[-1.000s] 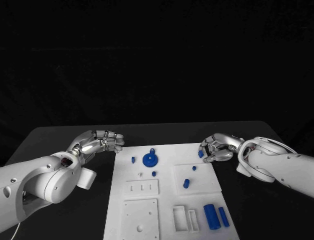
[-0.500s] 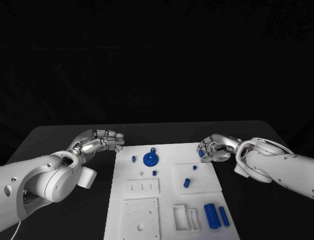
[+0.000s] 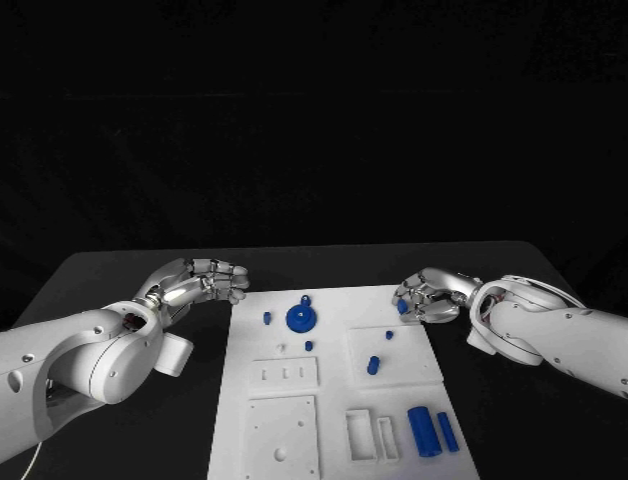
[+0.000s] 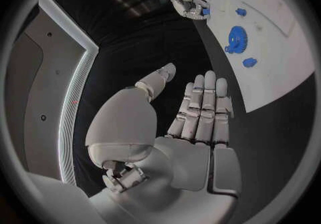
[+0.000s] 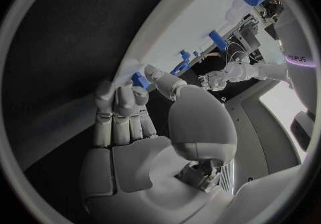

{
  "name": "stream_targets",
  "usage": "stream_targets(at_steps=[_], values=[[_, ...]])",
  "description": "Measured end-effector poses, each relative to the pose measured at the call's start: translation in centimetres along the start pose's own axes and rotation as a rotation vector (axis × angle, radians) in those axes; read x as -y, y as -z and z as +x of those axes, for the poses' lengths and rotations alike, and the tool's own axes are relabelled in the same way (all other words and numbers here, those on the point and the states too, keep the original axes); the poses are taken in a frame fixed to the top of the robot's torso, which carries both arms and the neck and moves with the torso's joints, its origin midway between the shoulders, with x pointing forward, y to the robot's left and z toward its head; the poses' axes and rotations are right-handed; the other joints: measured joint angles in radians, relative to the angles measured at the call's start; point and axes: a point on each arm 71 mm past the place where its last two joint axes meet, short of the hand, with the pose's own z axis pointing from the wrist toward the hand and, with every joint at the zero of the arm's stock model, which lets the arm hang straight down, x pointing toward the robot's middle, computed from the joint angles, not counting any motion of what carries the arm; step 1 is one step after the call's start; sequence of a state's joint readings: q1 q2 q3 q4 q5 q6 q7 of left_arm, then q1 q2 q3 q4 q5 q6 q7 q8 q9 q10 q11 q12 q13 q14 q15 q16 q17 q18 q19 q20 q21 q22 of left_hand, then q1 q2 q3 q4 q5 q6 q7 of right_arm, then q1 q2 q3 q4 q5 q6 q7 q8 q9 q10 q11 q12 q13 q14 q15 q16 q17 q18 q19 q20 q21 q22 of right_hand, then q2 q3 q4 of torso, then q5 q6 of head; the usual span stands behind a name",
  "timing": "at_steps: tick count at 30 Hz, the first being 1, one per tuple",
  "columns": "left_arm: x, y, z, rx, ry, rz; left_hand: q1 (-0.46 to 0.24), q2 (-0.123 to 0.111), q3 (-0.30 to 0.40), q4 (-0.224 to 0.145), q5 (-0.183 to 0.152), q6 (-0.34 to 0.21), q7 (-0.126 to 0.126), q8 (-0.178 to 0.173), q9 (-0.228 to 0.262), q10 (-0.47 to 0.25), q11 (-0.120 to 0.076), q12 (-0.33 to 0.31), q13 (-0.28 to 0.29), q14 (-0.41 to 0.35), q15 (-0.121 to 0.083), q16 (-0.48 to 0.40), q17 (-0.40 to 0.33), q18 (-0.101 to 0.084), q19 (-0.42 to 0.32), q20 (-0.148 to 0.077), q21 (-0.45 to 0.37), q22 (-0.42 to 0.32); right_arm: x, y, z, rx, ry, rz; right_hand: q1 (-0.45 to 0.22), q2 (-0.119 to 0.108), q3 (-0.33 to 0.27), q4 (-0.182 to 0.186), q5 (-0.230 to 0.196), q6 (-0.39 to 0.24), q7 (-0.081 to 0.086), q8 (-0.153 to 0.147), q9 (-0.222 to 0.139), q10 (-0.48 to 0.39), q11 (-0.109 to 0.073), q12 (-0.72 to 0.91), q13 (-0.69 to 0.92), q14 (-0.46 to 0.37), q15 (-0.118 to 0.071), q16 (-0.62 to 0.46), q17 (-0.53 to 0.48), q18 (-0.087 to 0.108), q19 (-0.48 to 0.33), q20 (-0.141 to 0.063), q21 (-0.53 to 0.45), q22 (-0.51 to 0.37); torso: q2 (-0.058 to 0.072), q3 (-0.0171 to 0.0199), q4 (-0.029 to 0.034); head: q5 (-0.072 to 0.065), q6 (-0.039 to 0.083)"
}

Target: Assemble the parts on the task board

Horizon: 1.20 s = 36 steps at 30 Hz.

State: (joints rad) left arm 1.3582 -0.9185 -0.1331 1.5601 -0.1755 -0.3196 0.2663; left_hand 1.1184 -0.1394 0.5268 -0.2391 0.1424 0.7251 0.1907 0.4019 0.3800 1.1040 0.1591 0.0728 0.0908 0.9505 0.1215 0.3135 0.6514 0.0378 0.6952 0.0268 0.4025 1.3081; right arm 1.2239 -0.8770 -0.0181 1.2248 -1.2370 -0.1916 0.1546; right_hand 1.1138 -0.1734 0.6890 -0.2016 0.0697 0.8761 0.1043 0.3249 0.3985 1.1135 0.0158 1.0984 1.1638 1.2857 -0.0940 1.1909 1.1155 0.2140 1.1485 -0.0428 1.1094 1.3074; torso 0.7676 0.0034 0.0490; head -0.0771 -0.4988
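Note:
The white task board [image 3: 278,440] lies in the middle of the black table. My right hand [image 3: 430,297] is at the board's far right edge. Its thumb and a finger are still open at a small blue part [image 3: 401,307] that sits at that edge. The right wrist view shows this blue part [image 5: 139,79] between the thumb tip and the fingertips [image 5: 120,95]. My left hand [image 3: 199,282] hovers off the board's far left corner. In the left wrist view its fingers [image 4: 200,112] lie straight and together with the thumb apart, and it holds nothing.
A blue gear [image 3: 301,320] stands near the board's far end, with a small blue peg [image 3: 267,319] to its left. Two small blue pieces [image 3: 373,366] lie mid-board. Two blue cylinders [image 3: 421,432] lie at the near right. Black table surrounds the board.
My right hand has shifted slightly left and farther away, closing in on the small blue part. The left hand and the parts on the board have stayed put.

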Motion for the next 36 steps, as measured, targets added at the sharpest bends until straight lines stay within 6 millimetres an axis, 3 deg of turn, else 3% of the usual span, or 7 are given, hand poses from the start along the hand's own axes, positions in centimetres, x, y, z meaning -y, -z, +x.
stream_targets(at_steps=[16, 24, 36], values=[[-0.01, -0.01, 0.0, -0.001, -0.001, -0.001, 0.0, 0.0, 0.0, 0.0, 0.0, 0.0, 0.0, 0.0, 0.001, 0.0, 0.0, 0.0, -0.001, 0.0, 0.0, 0.0, 0.001, 0.0, 0.0, 0.0, 0.0, 0.0, 0.14, 0.02, -0.08, 0.002, 0.002, 0.004, 0.0, 0.0, 0.004, -0.004, 0.002, 0.004, -0.004, 0.0, -0.002, 0.0, 0.0, 0.0, 0.0, 0.0, 0.0, 0.0, 0.001, 0.0, 0.0, 0.0, 0.0, 0.0, 0.0, 0.0002, 0.0, -0.001, -0.001], [-0.02, -0.01, 0.01, -0.001, -0.001, -0.001, 0.0, 0.0, 0.0, 0.0, 0.0, 0.0, 0.0, -0.004, 0.001, 0.0, 0.0, 0.0, -0.001, 0.0, 0.0, 0.0, 0.001, 0.0, 0.0, 0.0, 0.0, 0.0, 0.18, 0.02, -0.08, 0.004, 0.002, 0.005, -0.013, -0.014, -0.041, -0.038, 0.086, -0.004, 0.004, -0.006, -0.006, -0.004, 0.004, 0.004, -0.001, 0.0, 0.007, 0.0, 0.002, 0.0, 0.006, -0.002, 0.0, 0.0, 0.0, 0.0002, 0.0, -0.003, -0.001], [-0.02, -0.01, 0.0, -0.001, -0.001, -0.001, 0.0, 0.0, 0.0, 0.0, 0.0, 0.0, 0.0, -0.004, 0.001, 0.0, 0.0, 0.0, -0.001, 0.0, 0.0, 0.0, 0.001, 0.0, 0.0, 0.0, 0.0, 0.0, 0.24, 0.0, -0.11, 0.008, 0.003, 0.007, -0.017, -0.017, -0.052, -0.042, 0.089, -0.005, 0.005, -0.008, -0.007, -0.007, 0.007, 0.005, -0.002, 0.0, 0.007, 0.0, 0.003, 0.0, 0.006, -0.002, 0.0, 0.0, 0.0, -0.0004, 0.0003, -0.007, -0.001]])
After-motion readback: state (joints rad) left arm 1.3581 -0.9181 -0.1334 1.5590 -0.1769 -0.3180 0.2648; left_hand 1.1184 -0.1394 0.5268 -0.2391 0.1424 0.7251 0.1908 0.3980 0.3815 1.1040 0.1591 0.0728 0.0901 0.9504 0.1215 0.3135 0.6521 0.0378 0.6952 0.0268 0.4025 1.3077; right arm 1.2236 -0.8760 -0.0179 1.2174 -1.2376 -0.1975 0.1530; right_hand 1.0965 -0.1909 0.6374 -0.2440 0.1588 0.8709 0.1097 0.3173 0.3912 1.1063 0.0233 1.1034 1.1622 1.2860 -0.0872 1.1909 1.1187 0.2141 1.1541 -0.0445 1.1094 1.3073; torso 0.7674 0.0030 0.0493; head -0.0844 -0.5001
